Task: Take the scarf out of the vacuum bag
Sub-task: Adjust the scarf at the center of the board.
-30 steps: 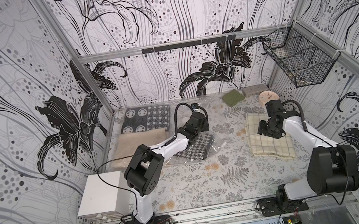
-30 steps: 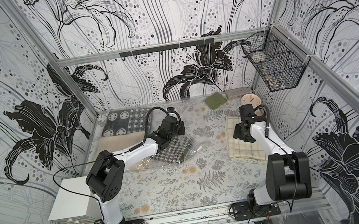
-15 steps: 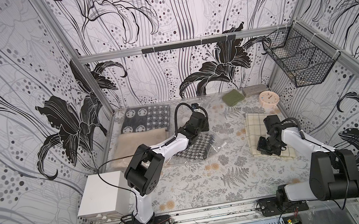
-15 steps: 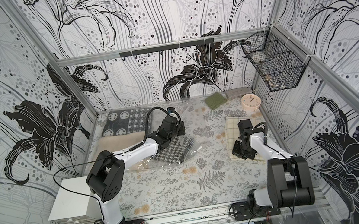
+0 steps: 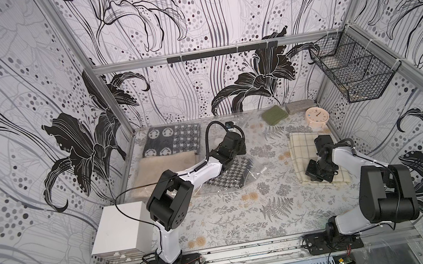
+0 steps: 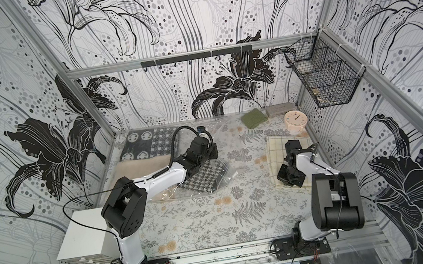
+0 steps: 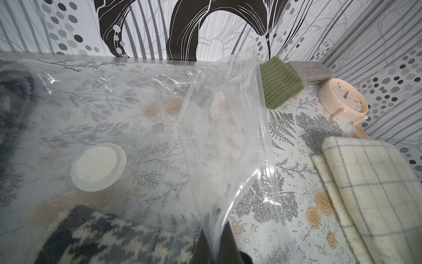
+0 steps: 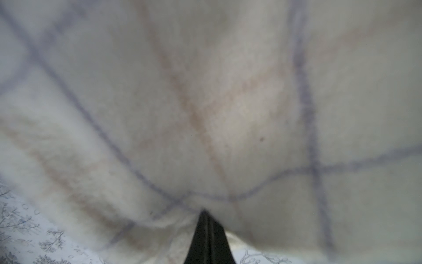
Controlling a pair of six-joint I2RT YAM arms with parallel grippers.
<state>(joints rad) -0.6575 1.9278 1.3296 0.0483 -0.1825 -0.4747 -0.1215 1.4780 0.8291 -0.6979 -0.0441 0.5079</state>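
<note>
The left hand (image 7: 219, 246) is clamped on a raised flap of the vacuum bag (image 7: 219, 114) at its zip edge. The scarf (image 5: 228, 176), a houndstooth knit, lies inside the bag, flat on the worktop (image 5: 247, 219) beside the round white valve (image 7: 98, 170).

The right hand (image 8: 206, 217) is well apart from the bag. Its fingers are together and the tips press into a cream checked cloth (image 5: 304, 146); I cannot tell if any cloth is pinched.

The step in hand looks like straightening the checked cloth. To take the scarf out well after that:
- The left hand should hold only 1 layer high, so the 2 layers part.
- The right hand should let the cloth be, spread its fingers and enter low through the gap.
- It should pinch the knit alone, then draw it out flat while the left hand anchors the slippery plastic.
</note>
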